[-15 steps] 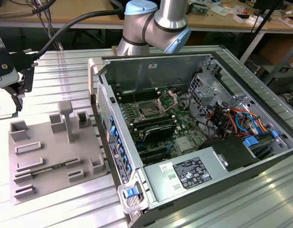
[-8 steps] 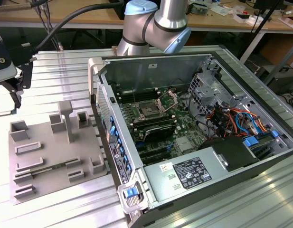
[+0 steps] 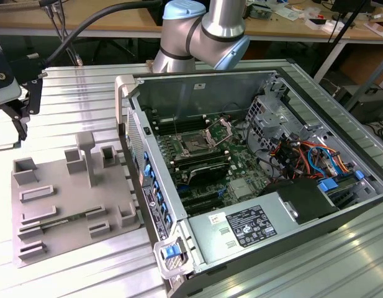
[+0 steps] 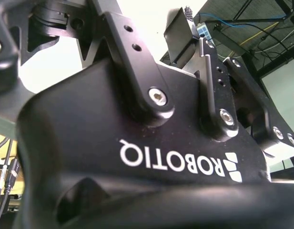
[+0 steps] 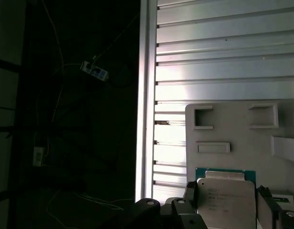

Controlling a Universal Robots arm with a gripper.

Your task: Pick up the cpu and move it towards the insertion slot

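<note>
Jaws closed on the cpu (image 5: 226, 202): in the first wrist view a finger (image 5: 190, 193) sits tight at each side edge, metal lid facing the cam, green board edge showing. Edge grip prob. keeps the contact side untouched. Cpu looks big vs. the pockets of the grey tray (image 5: 232, 129) behind it, so I judge it's held clear of the tray, not resting. In the exterior view the arm's end (image 3: 11, 93) hangs at that view's far left, over the slatted desk (image 3: 73, 87) by the tray, well apart from the insertion slot (image 3: 195, 146). That sits inside the PC case (image 3: 197, 93) to the right, bracket apparently raised so a chip can drop in.
</note>
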